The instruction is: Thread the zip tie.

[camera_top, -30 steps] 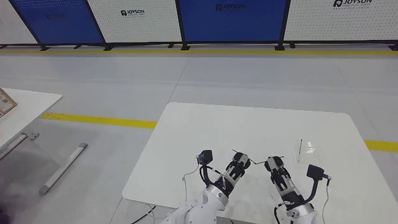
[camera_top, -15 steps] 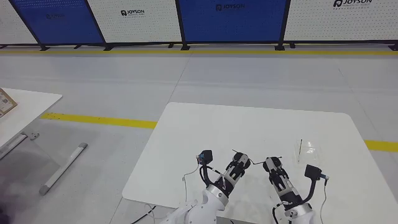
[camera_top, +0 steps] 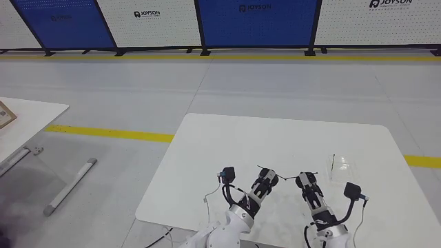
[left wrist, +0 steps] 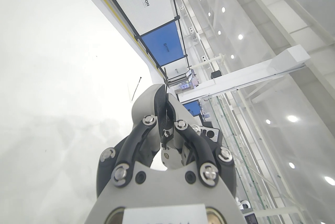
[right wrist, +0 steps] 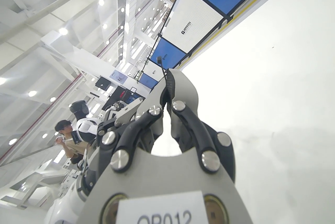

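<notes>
In the left wrist view my left gripper (left wrist: 165,90) is shut on a thin black zip tie (left wrist: 165,79), whose strip pokes out past the fingertips. My right gripper (right wrist: 168,73) is shut on a zip tie too, with the square head (right wrist: 158,59) sticking out beyond its tips. From above, the left gripper (camera_top: 267,175) and right gripper (camera_top: 305,178) hover side by side over the front of the white table (camera_top: 275,138), tips a short gap apart. I cannot tell whether they hold the same tie.
A spare black zip tie (camera_top: 333,161) lies on a clear plastic bag (camera_top: 343,169) to the right of the right gripper, also seen as a dark strip (left wrist: 136,87) in the left wrist view. The table's front edge (camera_top: 148,213) is close behind the arms.
The right gripper has shifted slightly to the right, widening the gap to the left gripper a little. The left gripper has barely moved.
</notes>
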